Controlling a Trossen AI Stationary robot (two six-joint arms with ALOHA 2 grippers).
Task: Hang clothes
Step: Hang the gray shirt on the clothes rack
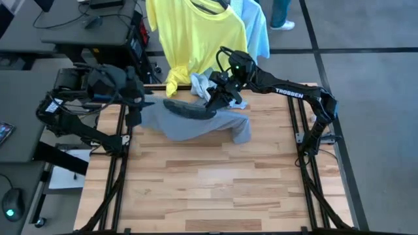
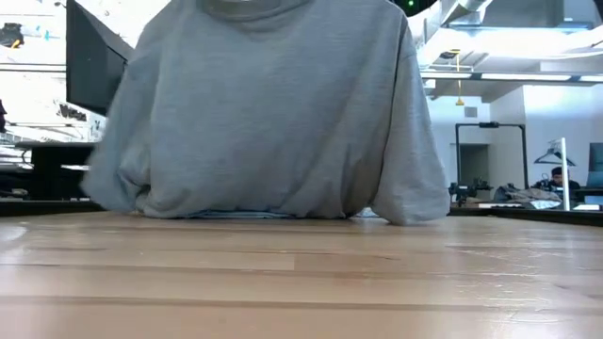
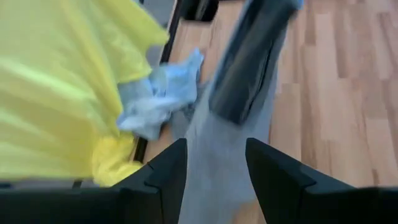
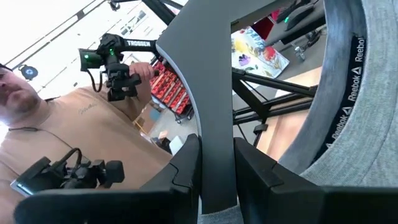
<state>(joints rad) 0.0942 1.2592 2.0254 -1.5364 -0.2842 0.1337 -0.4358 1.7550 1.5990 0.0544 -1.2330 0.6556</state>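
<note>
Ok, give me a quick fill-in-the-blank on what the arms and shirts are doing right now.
1. The right gripper is shut on a dark ____ inside the grey T-shirt's collar.
2. The T-shirt already hanging behind the table is ____.
3. The left gripper stands ____, with nothing between its fingers.
4. The grey shirt's hem rests on the ____.

Missing words: hanger; yellow; open; table

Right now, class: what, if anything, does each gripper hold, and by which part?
The right gripper is shut on a dark flat piece inside the grey T-shirt's collar. The left gripper holds nothing, jaws apart.
</note>
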